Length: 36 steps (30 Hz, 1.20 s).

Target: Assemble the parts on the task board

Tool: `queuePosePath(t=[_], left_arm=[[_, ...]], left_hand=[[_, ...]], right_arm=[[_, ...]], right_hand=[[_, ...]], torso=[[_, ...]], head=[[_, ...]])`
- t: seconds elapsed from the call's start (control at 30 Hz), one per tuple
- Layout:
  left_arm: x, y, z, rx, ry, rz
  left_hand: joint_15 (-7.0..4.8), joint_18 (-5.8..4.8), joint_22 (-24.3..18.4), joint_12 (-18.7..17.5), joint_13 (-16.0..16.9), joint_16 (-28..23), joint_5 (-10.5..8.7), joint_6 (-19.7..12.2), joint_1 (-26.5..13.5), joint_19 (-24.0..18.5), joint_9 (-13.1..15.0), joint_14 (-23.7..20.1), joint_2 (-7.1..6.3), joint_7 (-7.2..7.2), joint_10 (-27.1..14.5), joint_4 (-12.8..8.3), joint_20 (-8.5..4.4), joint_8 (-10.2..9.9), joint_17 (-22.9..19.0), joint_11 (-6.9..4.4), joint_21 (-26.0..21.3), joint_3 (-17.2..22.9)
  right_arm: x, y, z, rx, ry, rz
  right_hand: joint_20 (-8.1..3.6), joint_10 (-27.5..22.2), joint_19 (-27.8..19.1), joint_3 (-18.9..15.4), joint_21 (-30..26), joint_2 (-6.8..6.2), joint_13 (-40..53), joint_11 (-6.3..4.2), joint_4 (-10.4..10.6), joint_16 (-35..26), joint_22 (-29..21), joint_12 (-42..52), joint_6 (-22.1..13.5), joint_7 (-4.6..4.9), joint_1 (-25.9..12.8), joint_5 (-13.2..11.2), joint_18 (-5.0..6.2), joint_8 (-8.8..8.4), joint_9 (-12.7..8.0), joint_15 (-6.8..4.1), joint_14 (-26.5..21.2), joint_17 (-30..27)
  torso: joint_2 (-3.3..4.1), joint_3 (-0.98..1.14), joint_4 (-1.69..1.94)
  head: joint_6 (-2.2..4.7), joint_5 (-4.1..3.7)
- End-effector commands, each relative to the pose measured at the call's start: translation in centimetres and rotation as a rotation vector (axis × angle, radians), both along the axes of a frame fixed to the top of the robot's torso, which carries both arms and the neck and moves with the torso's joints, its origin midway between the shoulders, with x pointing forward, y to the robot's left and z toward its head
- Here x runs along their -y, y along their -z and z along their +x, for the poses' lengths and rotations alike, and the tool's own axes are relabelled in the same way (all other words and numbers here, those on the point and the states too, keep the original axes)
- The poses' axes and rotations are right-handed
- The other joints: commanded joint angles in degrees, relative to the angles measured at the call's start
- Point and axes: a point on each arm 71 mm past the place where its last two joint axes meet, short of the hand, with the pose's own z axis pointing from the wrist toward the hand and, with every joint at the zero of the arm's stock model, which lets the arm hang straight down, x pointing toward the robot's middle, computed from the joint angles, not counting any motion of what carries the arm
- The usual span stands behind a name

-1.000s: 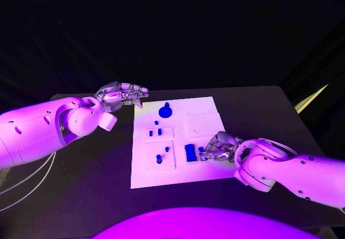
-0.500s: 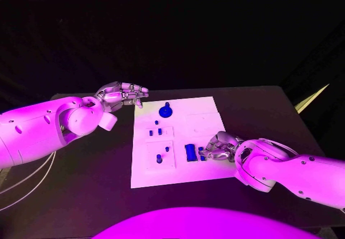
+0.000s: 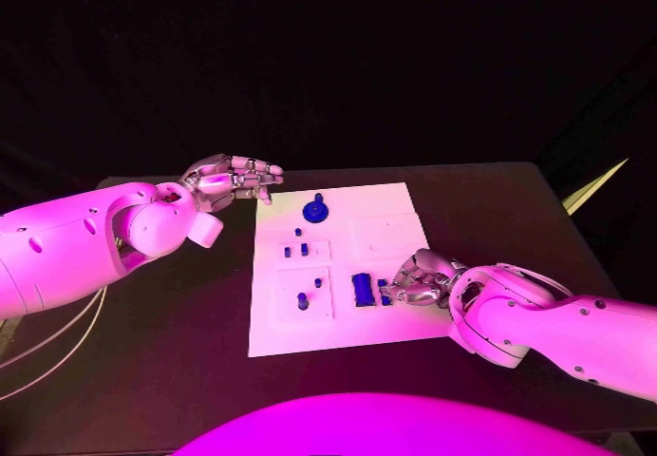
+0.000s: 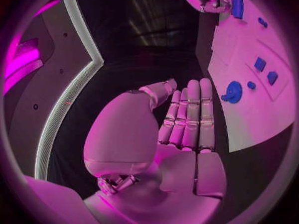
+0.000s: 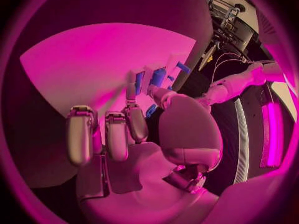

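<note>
The white task board lies in the middle of the table. On it are a round blue part, several small blue parts and a blue block. My right hand hovers over the board's right side. Its fingertips are closed above a small blue part right beside the block. The right wrist view has those fingers curled toward blue parts. My left hand hovers off the board's far left corner, fingers straight and together, holding nothing. Its palm faces the left wrist camera beside the round part.
The black table surrounds the board, with bare surface to its right and toward me. Pale cables hang off the table's left side. A yellowish strip lies past the right edge.
My right hand has shifted slightly at the blue block, staying over the board. The left hand has not moved.
</note>
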Motion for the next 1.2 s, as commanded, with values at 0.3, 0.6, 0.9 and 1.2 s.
queuePosePath(t=[0.3, 0.6, 0.9, 1.2], left_arm=[[0.1, -0.1, 0.0, 0.008, -0.002, -0.005], [0.5, 0.6, 0.5, 0.041, -0.077, -0.028], [1.0, 2.0, 1.7, 0.121, -0.235, -0.070], [1.7, 3.6, 3.3, 0.173, -0.357, -0.079]], left_hand=[[0.07, -1.01, -0.8, -0.5, -0.7, -0.1, 1.38, -0.8, -1.1, 0.5, 0.5, 0.2, -0.02, 1.17, -0.5, 1.2, 0.24, -0.5, -0.6, 0.53, -0.7, -1.5], [0.04, -1.02, -1.3, 0.0, -0.5, -0.1, 1.31, -1.2, -1.8, 0.4, 0.5, -0.1, -0.20, 0.80, 0.3, 1.8, 0.34, -0.6, -0.6, 0.27, -1.4, -1.7], [3.11, -1.11, -16.3, -5.9, -2.7, -21.2, 1.10, -3.1, -2.8, -4.1, 1.5, -7.5, -1.23, -1.17, 1.5, 5.3, 4.40, 0.7, -8.2, 1.46, -22.4, -1.4], [4.14, -2.09, -28.8, -15.2, -2.9, -38.5, 0.94, -4.6, -2.5, -6.2, -0.4, -11.2, -1.26, -2.83, 1.1, 7.0, 6.52, -0.6, -11.2, 1.04, -37.3, -2.6]], right_arm=[[1.5, -0.2, 0.5, 0.055, 0.025, 0.052], [3.2, -2.5, 3.7, 0.198, 0.059, 0.448], [6.1, -3.8, 10.6, 0.283, 0.188, 0.689], [8.5, -3.5, 15.7, 0.309, 0.321, 0.814]], right_hand=[[-0.26, 0.9, 4.2, 0.6, -0.4, -1.67, 5.7, -0.06, -2.1, 0.4, 13.5, -0.8, -0.9, 0.52, 0.2, 1.1, -0.84, -0.25, -0.3, -0.18, 5.3, 12.1], [1.59, -5.6, -0.4, -1.8, -18.7, -2.35, 0.0, 2.26, -3.1, -4.5, 8.7, -11.4, -6.0, 3.04, 2.4, 0.7, 2.09, -4.10, -1.6, 1.81, 3.2, 4.9], [4.97, -28.5, -17.9, -3.7, -68.3, 0.71, -24.5, 5.53, -4.5, -39.5, -12.7, -44.9, -11.9, 6.07, 11.3, 1.0, 7.74, -5.39, -2.4, 5.26, -18.3, -29.9], [11.41, -28.9, -30.6, -1.9, -77.2, 0.61, -57.6, 9.62, -4.9, -71.5, -45.9, -63.6, -12.6, 7.82, 13.9, 0.9, 7.88, -9.17, -9.7, 11.02, -29.1, -46.6]], torso=[[-0.12, -0.01, -0.03], [-1.56, -0.69, 0.12], [-4.10, -1.54, -0.13], [-5.89, -1.60, 0.34]], head=[[0.21, 0.08], [2.40, -0.16], [7.00, -0.47], [9.83, -0.72]])
